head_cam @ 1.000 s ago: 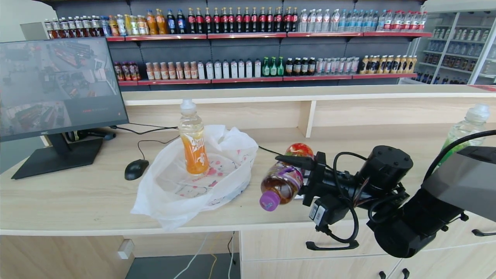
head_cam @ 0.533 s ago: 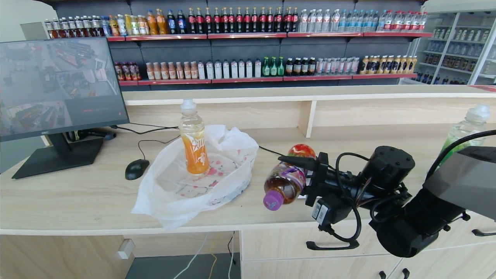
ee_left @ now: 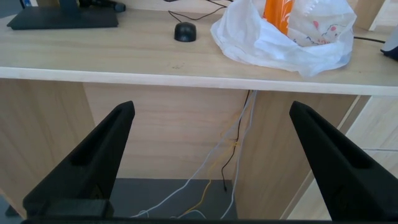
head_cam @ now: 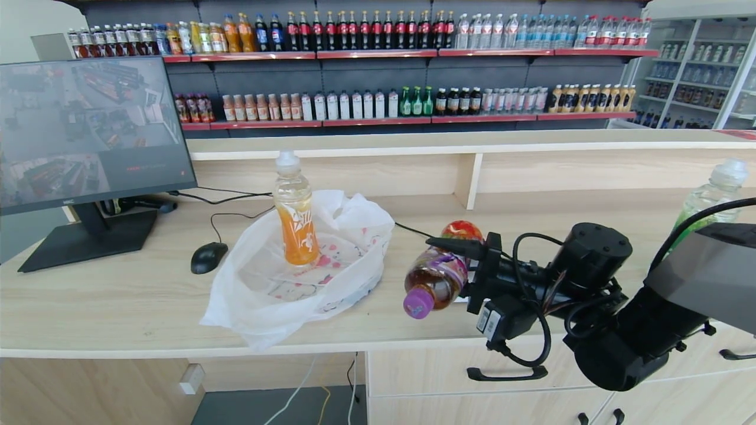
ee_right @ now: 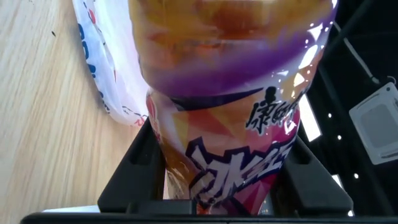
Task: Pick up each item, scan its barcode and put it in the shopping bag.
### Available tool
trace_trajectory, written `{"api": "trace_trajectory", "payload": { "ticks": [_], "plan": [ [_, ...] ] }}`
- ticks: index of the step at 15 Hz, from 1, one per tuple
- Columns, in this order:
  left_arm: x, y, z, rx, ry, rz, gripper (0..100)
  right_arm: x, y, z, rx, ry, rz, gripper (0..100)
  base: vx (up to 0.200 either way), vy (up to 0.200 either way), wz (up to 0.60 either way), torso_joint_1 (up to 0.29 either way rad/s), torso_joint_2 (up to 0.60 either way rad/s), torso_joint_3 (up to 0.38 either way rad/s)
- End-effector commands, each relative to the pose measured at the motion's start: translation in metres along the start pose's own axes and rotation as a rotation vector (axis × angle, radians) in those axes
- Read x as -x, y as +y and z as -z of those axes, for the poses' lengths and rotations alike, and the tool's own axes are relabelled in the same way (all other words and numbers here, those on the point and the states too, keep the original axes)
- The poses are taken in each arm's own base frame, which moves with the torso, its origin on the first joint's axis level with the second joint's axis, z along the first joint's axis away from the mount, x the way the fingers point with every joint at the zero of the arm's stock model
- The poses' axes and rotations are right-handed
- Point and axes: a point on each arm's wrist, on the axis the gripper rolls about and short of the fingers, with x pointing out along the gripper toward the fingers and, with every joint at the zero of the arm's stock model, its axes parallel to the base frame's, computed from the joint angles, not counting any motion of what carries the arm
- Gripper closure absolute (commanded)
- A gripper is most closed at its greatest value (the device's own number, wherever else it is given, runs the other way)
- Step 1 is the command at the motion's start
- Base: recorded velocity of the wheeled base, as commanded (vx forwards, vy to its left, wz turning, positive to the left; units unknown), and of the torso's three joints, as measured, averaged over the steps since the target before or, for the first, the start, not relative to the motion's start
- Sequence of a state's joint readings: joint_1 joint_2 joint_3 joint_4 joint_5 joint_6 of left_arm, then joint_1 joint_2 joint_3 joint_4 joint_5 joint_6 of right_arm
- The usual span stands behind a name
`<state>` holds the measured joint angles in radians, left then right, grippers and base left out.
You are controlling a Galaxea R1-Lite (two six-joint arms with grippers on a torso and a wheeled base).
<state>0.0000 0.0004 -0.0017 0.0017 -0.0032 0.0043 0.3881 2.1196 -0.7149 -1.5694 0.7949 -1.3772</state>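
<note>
My right gripper (head_cam: 453,268) is shut on a tea bottle (head_cam: 438,273) with a purple cap (head_cam: 418,303) and a purple and orange label. It holds the bottle on its side just above the counter, cap toward the front edge, to the right of the white shopping bag (head_cam: 331,277). Up close, the bottle (ee_right: 230,93) sits between the black fingers (ee_right: 134,171) of the right gripper (ee_right: 217,177). An orange drink bottle (head_cam: 293,212) stands upright in the open bag. My left gripper (ee_left: 211,162) hangs open below the counter's front edge, with the bag (ee_left: 292,37) above it.
A monitor (head_cam: 88,130) stands at the counter's left, with a black mouse (head_cam: 208,257) beside the bag. A green-labelled bottle (head_cam: 709,198) stands at the far right. A raised shelf (head_cam: 472,147) runs along the back. Cables (ee_left: 233,143) hang under the counter.
The right gripper has shifted slightly to the right with the tea bottle. The bag and the orange bottle have stayed put.
</note>
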Motion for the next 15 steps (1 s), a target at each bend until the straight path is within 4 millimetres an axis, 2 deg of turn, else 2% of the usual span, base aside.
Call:
{"api": "trace_trajectory", "payload": {
  "ticks": [1,15],
  "plan": [
    [0.0000,0.0000,0.0000,0.000,0.000,0.000,0,0.0011,0.0003,0.0013,0.000,0.005,0.000,100,0.000,0.000,0.00,0.000,0.00,0.000],
    [0.0000,0.0000,0.0000,0.000,0.000,0.000,0,0.0021,0.0049,0.0067,-0.006,0.017,-0.006,100,0.000,0.000,0.00,0.000,0.00,0.000]
  ]
}}
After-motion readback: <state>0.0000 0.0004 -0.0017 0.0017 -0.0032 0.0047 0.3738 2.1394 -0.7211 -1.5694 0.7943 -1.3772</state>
